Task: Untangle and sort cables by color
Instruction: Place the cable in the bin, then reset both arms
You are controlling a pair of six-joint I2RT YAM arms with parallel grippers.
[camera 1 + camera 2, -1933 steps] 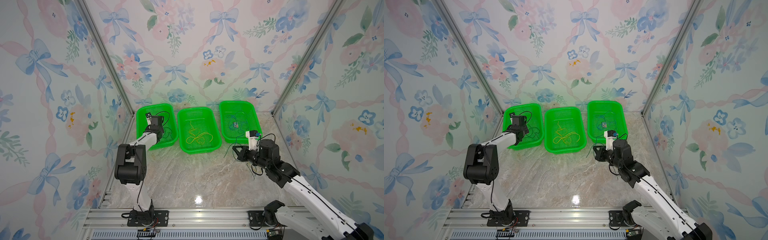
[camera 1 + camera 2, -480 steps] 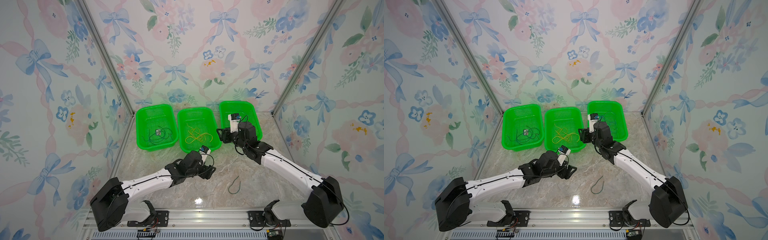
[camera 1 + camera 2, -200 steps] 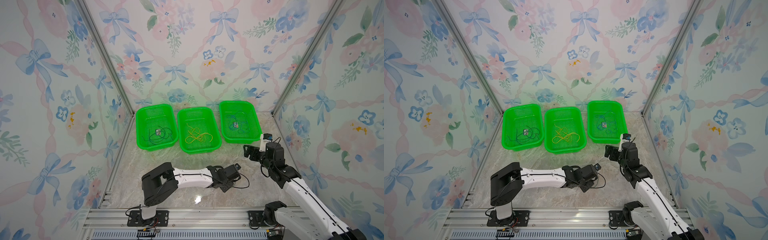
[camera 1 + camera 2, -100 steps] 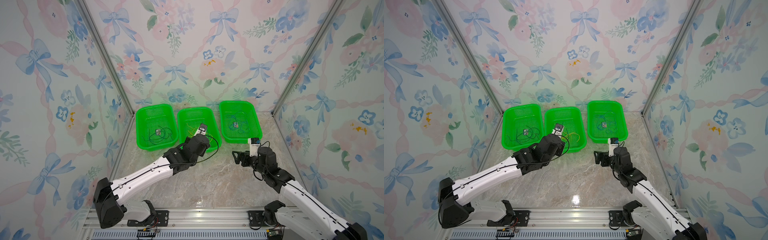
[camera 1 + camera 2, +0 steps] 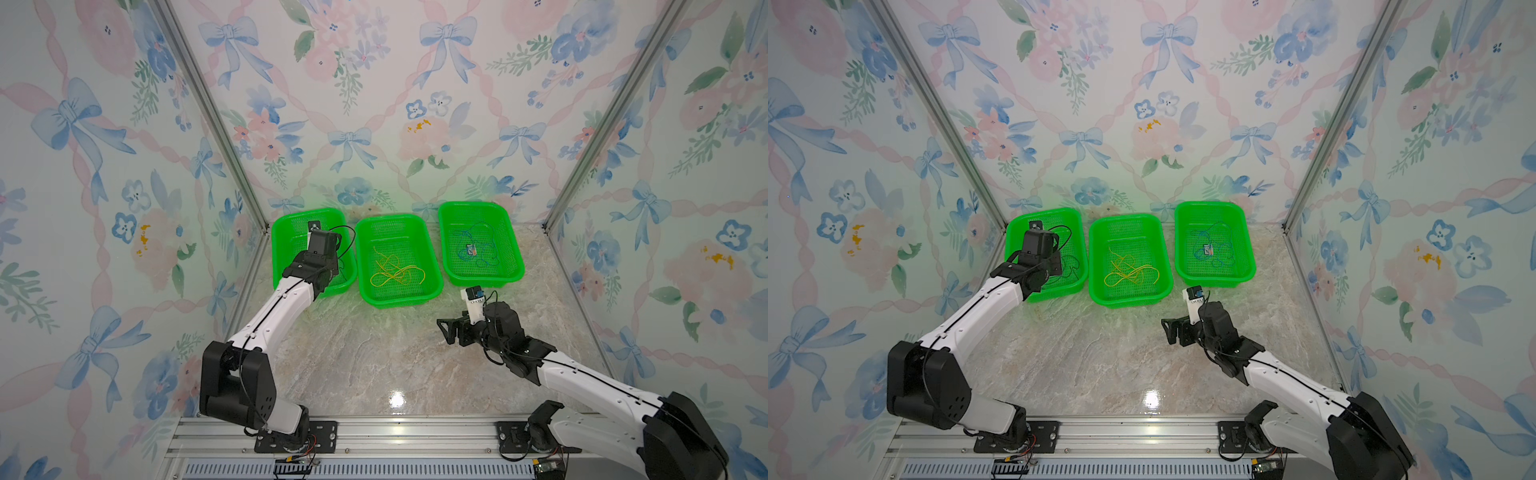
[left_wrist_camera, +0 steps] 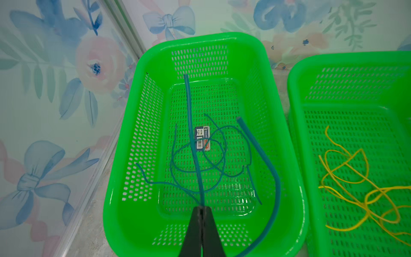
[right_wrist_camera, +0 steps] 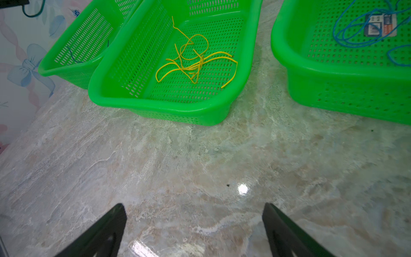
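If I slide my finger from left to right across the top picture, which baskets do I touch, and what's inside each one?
Left basket with dark green cables → middle basket with yellow cables → right basket with blue cables.

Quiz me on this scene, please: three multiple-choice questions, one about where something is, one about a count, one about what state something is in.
1. Where do the yellow cables lie?
A) left basket
B) middle basket
C) bare table

2. How many green baskets are there?
A) two
B) three
C) four

3. The right gripper is:
A) open and empty
B) shut on a yellow cable
C) shut on a blue cable

Answers:
1 B, the yellow tangle lies on that basket's floor.
2 B, both top views show a row of three.
3 A, its jaws stand wide apart with nothing between them.
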